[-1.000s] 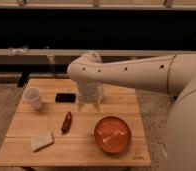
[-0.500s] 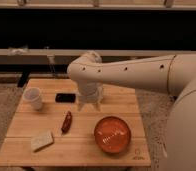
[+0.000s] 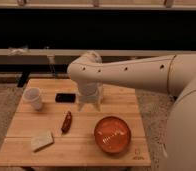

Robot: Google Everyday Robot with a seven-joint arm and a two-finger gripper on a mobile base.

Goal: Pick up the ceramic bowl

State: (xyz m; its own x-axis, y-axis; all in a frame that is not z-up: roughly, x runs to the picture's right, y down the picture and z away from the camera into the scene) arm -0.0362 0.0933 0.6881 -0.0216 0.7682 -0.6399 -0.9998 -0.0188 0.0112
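The ceramic bowl point(image 3: 112, 134) is wide, shallow, glossy orange-red with pale markings inside. It sits on the front right part of the wooden table point(image 3: 21, 125). My gripper point(image 3: 89, 104) hangs from the white arm over the middle back of the table, behind and to the left of the bowl, clear of it. It holds nothing that I can see.
A small white cup point(image 3: 33, 98) stands at the table's left. A black flat object point(image 3: 65, 98) lies next to the gripper. A dark red oblong item point(image 3: 66, 121) lies mid-table, and a pale block point(image 3: 42, 140) at the front left. My arm's white body fills the right side.
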